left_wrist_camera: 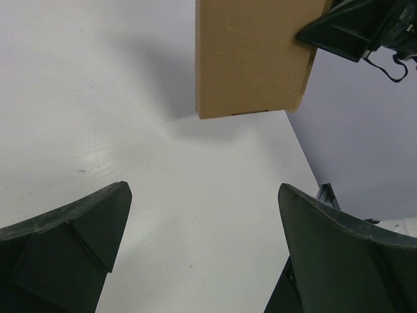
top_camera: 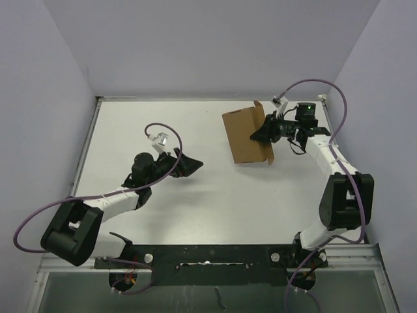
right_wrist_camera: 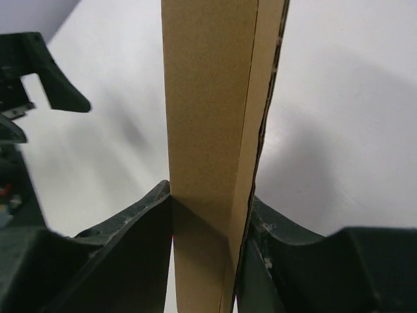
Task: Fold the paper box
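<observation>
Right claw (top_camera: 264, 134): pinching the box (top_camera: 244, 134) by its right-hand edge, one finger on each face. In the right wrist view the brown card runs straight up between my two fingers (right_wrist_camera: 130, 248) and both press against it. The box sits at the far right of the worktop (top_camera: 195, 208), held up on edge rather than lying flat, with its broad face turned toward the left arm. From above it reads as a brown rectangle with a small flap sticking up at its far corner and a thin side strip along the right. In the right wrist view a second layer of card shows along the right side, its edge rough. I cannot tell whether the lower edge touches the worktop; a shadow falls on the surface beside and under it. Left claw (top_camera: 189, 165): spread wide, holding nothing, high over the middle of the worktop and well apart from the box. It points toward the box, whose plain face fills the top of the left wrist view.
</observation>
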{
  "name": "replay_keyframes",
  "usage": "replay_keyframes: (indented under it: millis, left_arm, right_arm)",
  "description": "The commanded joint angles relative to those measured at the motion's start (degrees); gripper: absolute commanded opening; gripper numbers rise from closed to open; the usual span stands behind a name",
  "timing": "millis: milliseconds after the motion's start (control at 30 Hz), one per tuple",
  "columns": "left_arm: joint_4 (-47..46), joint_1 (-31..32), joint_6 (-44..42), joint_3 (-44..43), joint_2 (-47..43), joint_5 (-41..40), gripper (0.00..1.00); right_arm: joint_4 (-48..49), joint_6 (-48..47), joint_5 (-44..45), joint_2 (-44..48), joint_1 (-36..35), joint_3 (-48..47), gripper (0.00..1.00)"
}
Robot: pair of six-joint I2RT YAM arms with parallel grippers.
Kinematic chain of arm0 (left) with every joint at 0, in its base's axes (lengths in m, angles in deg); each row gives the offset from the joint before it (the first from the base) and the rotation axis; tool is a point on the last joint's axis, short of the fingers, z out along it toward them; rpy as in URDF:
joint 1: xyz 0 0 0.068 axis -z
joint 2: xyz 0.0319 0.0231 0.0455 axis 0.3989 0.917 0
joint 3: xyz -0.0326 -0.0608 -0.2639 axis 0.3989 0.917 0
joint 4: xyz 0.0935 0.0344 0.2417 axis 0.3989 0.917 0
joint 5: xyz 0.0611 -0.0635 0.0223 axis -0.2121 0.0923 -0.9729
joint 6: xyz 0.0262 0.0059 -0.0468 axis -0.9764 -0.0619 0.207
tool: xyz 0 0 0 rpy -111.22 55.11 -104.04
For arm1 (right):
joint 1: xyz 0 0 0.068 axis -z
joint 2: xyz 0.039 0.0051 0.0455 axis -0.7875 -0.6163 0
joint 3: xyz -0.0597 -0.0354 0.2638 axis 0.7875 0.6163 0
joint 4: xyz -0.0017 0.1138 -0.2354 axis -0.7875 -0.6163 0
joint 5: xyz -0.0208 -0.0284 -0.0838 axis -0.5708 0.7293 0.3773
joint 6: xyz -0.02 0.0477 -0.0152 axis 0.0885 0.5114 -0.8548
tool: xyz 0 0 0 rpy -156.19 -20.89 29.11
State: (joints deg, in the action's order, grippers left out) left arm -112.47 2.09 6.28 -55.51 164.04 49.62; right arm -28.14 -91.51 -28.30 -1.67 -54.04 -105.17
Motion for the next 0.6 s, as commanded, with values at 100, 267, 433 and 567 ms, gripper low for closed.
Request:
replay_keyframes:
  millis: [100, 267, 433, 567]
  left_arm:
    - [-19.9, 0.1, 7.9, -4.7, 8.1, 3.5, 0.98]
    - [-25.7, 1.0, 15.9, -5.9, 13.0, 2.1, 0.98]
    - [-29.8, 3.1, 21.9, -7.7, 18.0, 0.6, 0.98]
    - [-34.6, 3.7, 26.3, -8.6, 21.5, -0.6, 0.98]
  right_arm:
    - [3.9, 23.5, -15.2, -4.6, 1.1, -5.1, 0.35]
    - [13.9, 36.1, -18.4, -6.5, 1.4, -2.9, 0.35]
    - [22.5, 46.8, -20.8, -8.2, 2.0, -1.2, 0.35]
    - [26.6, 51.1, -21.7, -8.7, 2.1, 0.0, 0.35]
